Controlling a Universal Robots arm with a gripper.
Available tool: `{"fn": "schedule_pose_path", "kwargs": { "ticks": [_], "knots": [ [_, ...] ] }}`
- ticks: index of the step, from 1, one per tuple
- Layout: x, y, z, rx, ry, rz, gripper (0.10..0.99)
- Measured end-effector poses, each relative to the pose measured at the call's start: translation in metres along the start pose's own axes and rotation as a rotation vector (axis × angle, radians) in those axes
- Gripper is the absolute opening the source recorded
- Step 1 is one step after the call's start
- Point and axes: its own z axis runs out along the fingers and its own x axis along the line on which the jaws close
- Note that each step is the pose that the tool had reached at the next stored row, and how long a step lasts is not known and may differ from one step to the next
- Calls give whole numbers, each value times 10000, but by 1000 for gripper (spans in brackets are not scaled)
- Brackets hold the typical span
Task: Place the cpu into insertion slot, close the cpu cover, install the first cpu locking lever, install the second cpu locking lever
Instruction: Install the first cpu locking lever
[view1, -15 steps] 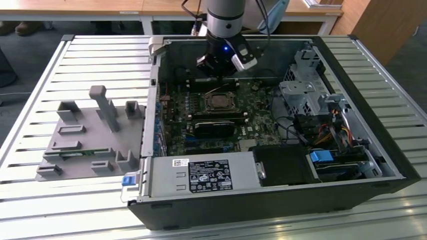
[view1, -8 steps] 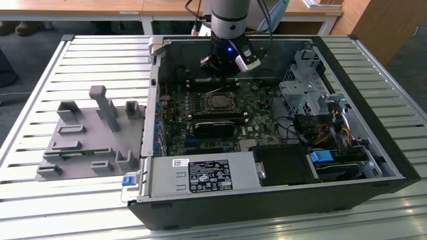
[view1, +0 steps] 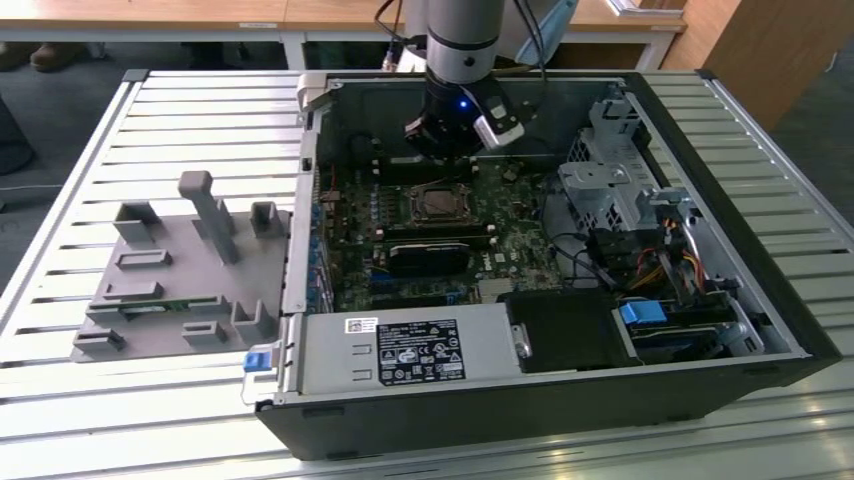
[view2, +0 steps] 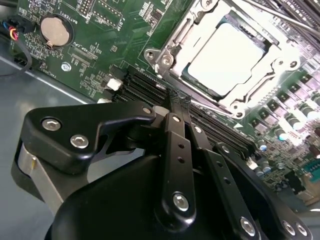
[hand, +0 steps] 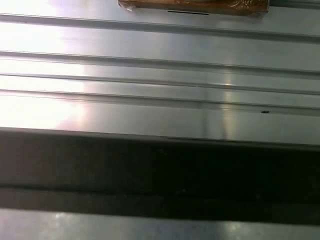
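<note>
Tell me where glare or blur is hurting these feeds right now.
Second wrist view: glare whitens the cpu top, and the near end effector is soft. First wrist view: bright reflections streak the metal slats. Exterior view: evenly lit, the computer case interior dim.

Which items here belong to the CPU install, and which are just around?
Job:
cpu, seated in the slot
cover, down around it
gripper, shut, empty, beside the socket

Just around:
grey fixture
power supply
coin cell
drive cage
</note>
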Motion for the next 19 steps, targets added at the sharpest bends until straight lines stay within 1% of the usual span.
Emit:
{"fn": "schedule_pose_path", "kwargs": {
  "ticks": [5,7,10,16,19],
  "knots": [
    [-14,-4,37,2,0,3,106],
    [-15,-5,49,20,1,5,106],
    [-18,-5,66,85,3,1,106],
    [-19,-4,93,261,14,1,106],
    [-20,-3,102,305,16,-1,106]
  ]
}}
